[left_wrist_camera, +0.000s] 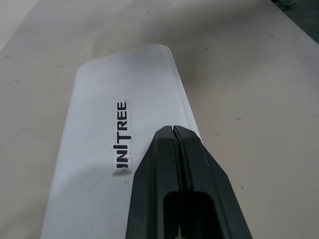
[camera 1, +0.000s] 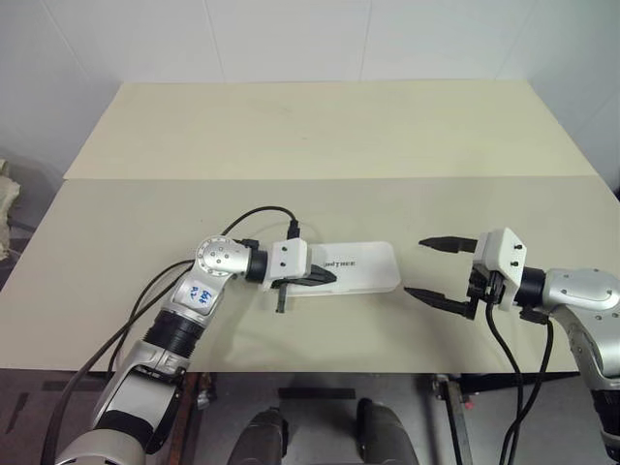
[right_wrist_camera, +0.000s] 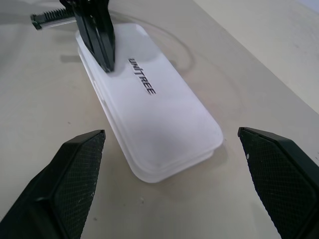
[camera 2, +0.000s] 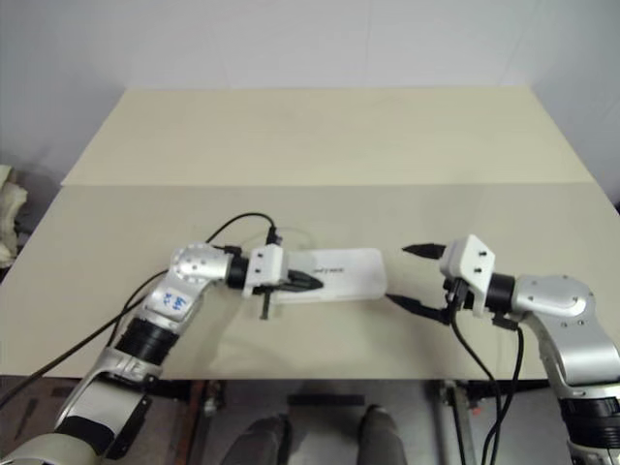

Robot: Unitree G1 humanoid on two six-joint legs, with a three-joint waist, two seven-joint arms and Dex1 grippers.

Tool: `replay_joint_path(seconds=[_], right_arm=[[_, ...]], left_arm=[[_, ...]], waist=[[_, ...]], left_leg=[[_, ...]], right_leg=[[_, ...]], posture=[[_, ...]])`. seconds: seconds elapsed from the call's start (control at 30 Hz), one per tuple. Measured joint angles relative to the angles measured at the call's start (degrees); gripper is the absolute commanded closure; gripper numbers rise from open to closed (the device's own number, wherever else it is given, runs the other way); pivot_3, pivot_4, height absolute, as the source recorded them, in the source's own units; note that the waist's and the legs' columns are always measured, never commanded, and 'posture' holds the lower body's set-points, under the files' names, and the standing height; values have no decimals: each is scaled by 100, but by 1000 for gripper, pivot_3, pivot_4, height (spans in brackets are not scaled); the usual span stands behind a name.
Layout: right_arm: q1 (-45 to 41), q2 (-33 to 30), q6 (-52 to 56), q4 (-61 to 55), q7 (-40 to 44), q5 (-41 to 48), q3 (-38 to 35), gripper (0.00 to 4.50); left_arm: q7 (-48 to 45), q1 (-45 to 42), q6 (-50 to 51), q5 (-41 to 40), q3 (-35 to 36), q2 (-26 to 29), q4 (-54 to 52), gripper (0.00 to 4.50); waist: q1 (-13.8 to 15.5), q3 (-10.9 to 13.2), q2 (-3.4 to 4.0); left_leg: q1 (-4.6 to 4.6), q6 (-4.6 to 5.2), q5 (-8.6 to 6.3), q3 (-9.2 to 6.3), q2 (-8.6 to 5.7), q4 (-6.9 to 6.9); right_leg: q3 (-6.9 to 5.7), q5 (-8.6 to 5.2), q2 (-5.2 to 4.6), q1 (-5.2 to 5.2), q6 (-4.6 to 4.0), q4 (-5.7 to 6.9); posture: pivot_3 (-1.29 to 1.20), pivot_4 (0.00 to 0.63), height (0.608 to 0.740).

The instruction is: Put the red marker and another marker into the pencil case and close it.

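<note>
The white pencil case (camera 1: 366,266) lies flat on the table near its front edge, lid up, with "UNITREE" printed on top. My left gripper (camera 1: 329,278) is shut, with nothing between its fingers, and its tip rests on the case's left part by the lettering (left_wrist_camera: 122,137). In the right wrist view this same tip (right_wrist_camera: 106,64) presses on the lid (right_wrist_camera: 164,114). My right gripper (camera 1: 415,266) stands open just off the case's right end, apart from it, with nothing between its fingers. The red marker and the other marker are out of view.
The case sits on a cream table (camera 1: 320,145) with a seam (camera 1: 329,177) running across its middle. A black cable (camera 1: 262,215) loops from my left wrist over the table. The table's front edge (camera 1: 320,370) lies close below both grippers.
</note>
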Motion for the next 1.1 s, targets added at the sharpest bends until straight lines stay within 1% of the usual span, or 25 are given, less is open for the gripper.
replay_joint_path(seconds=[0.17, 0.27, 0.37, 0.53, 0.63, 0.7, 0.73, 0.77, 0.87, 0.93, 0.97, 1.1], right_arm=[[0, 30, 81, -119, -108, 66, 0, 0], [-1, 114, 147, -134, -169, 102, 12, 0], [2, 182, 215, -153, -240, 103, 28, 0], [9, 332, 339, -383, -455, 119, 29, 0], [168, 340, 347, -464, -468, 152, 23, 0], [290, 347, 350, -554, -469, 185, 23, 0], [297, 360, 350, -563, -481, 191, 20, 0], [313, 369, 349, -567, -504, 200, 8, 0], [354, 397, 349, -569, -553, 224, -7, 0], [379, 399, 347, -568, -555, 232, -16, 0], [378, 399, 343, -568, -555, 233, -22, 0], [360, 399, 256, -526, -555, 233, -181, 0]], left_arm=[[6, -9, -119, 95, -51, 21, -13, 4452], [105, 121, -10, -47, 88, -38, -76, 4452], [272, 245, -192, -73, 215, -23, -113, 4452], [346, 419, -264, -370, 733, 176, -121, 4452], [413, 419, -367, -548, 1067, 256, -117, 4452], [424, 469, -327, -811, 1377, 373, -128, 4452], [400, 526, -270, -914, 1477, 430, -156, 4058], [357, 622, -200, -1052, 1589, 473, -201, 3848], [199, 928, -9, -1339, 1683, 558, -342, 2898], [140, 1055, 74, -1447, 1720, 610, -469, 2118], [129, 1076, 88, -1482, 1738, 627, -493, 1836], [50, 1305, 303, -1724, 1887, 739, -790, 378]], waist=[[2, -1, -1], [-2, -1, -1], [-5, -1, -1], [-20, -1, -1], [3, 0, -1], [4, 0, -1], [-3, -1, -1], [-14, -1, -1], [-27, 0, -1], [-22, 0, -1], [-22, 0, -1], [-21, 0, -1]], left_leg=[[9, 2, 1, -1, 0, 1], [8, 3, 2, -2, 0, 0], [6, 3, 2, -2, 0, -1], [2, 2, 2, -2, 1, -3], [-4, 3, 2, -5, 0, -3], [-3, 3, 1, -4, 0, -5], [-4, 4, 1, -4, 0, -5], [-3, 5, 1, -3, 0, -5], [-2, 5, 0, -4, 2, -6], [-2, 5, 1, -4, 1, -4], [-1, 5, 1, -3, 1, -4], [0, 4, 1, -4, 1, -5]], right_leg=[[0, 2, 0, 9, -1, 0], [0, 3, 0, 7, -2, 1], [0, 3, 0, 6, -1, -1], [0, 3, 0, -1, -2, 0], [-1, 4, 0, -1, -2, -4], [-1, 4, 0, -1, -2, -6], [-1, 4, 0, -1, -2, -8], [0, 4, 0, -1, -2, -8], [-1, 4, 0, -2, -2, -5], [0, 4, 0, -2, -2, -2], [0, 4, 0, -2, -2, -2], [0, 4, 0, -2, -3, -1]], posture=[[0, 150, 740], [0, 150, 740], [0, 150, 740], [0, 150, 740], [0, 150, 740], [0, 150, 740], [0, 150, 740], [0, 150, 740], [0, 150, 740], [0, 150, 740], [0, 150, 740], [0, 150, 740]])
